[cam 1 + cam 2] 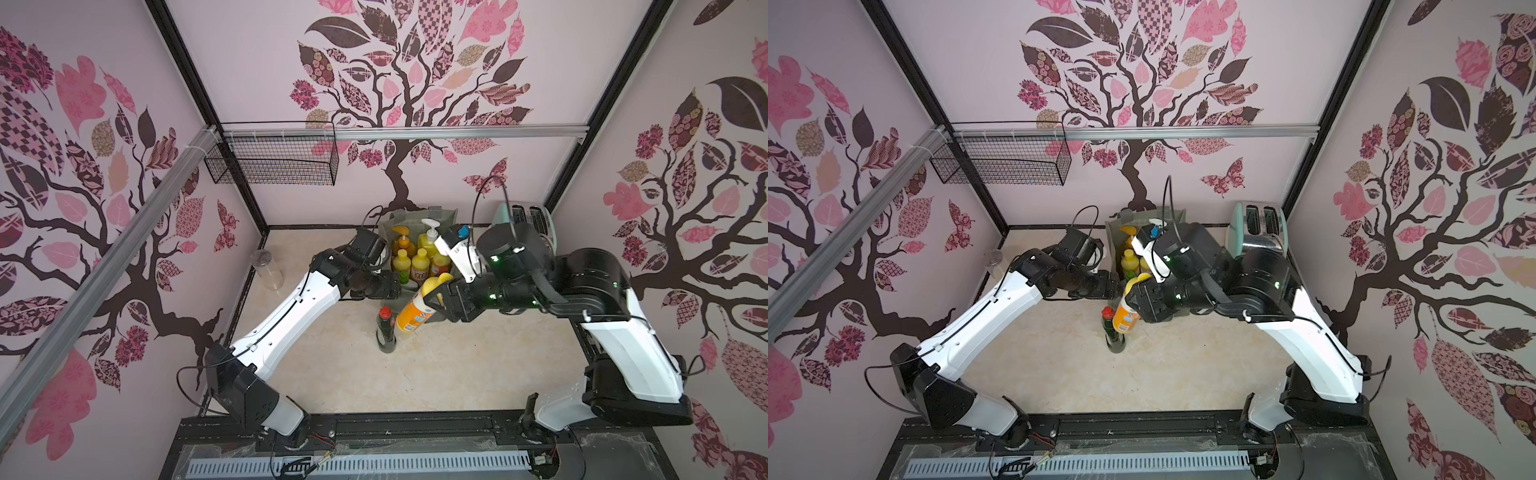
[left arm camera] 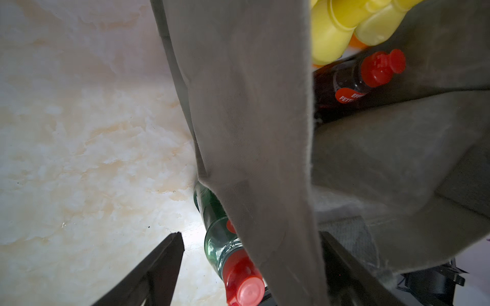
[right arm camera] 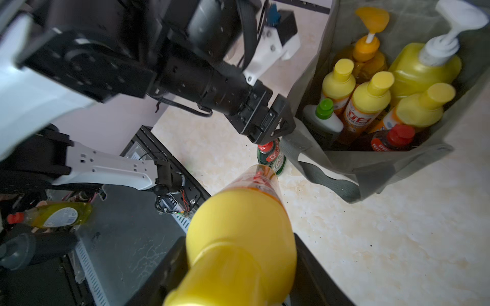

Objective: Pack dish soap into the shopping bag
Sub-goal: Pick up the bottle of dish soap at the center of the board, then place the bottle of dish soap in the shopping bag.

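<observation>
The grey-green shopping bag [image 1: 388, 226] [image 1: 1113, 232] [image 3: 371, 169] stands open at the back of the table. Inside it stand several dish soap bottles [image 1: 417, 259] [image 3: 368, 98]: pump bottles, yellow-capped ones, a white green-capped one and a dark red-capped one [image 2: 371, 71]. My right gripper [image 1: 432, 297] [image 1: 1133, 299] [image 3: 238, 270] is shut on a tilted orange bottle with a yellow cap [image 1: 415, 309] [image 1: 1127, 318] [image 3: 238, 225], held above the table in front of the bag. My left gripper [image 1: 395, 286] [image 1: 1115, 286] [image 2: 252, 235] is open at the bag's front left edge, its fabric [image 2: 252, 106] hanging between the fingers. A dark red-capped bottle [image 1: 385, 328] [image 2: 220, 238] stands upright on the table.
A clear glass jar [image 1: 268, 268] stands at the table's left edge and a toaster [image 1: 1260, 226] at the back right. A black wire basket [image 1: 274, 162] hangs on the back wall. Off the table's front, a yellowish bottle [image 3: 53, 214] lies low down.
</observation>
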